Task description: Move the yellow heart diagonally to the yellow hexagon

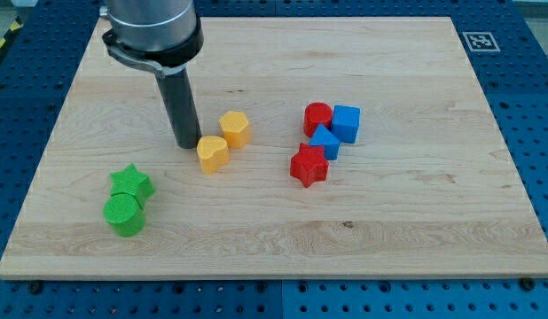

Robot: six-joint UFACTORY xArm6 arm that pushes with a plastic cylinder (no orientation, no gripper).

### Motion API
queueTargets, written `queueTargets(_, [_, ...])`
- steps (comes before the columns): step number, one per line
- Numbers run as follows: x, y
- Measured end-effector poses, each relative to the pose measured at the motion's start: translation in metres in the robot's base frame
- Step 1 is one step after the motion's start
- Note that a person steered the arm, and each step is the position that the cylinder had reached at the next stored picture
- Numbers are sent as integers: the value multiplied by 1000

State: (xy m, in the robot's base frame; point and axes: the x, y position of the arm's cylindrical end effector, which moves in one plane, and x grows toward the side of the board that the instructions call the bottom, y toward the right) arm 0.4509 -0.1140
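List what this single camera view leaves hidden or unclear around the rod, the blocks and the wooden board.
- Camera view: the arm above the grey collar is cut off by the view's top edge.
- My tip and the yellow heart-shaped block: too close to tell whether they touch.
- Green cylinder block covers part of the green star-shaped block.
- Red star-shaped block and blue blocks overlap; the red cylinder block is partly hidden.

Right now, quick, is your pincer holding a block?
No pincer: my tip is a bare rod, holding nothing, just at the view's left of the yellow heart.
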Motion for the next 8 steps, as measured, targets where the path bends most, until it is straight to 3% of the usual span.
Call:
queueTargets(1, [6,3])
queueTargets(3, [65,41])
queueTargets(7, [75,264])
queueTargets(8, [61,277])
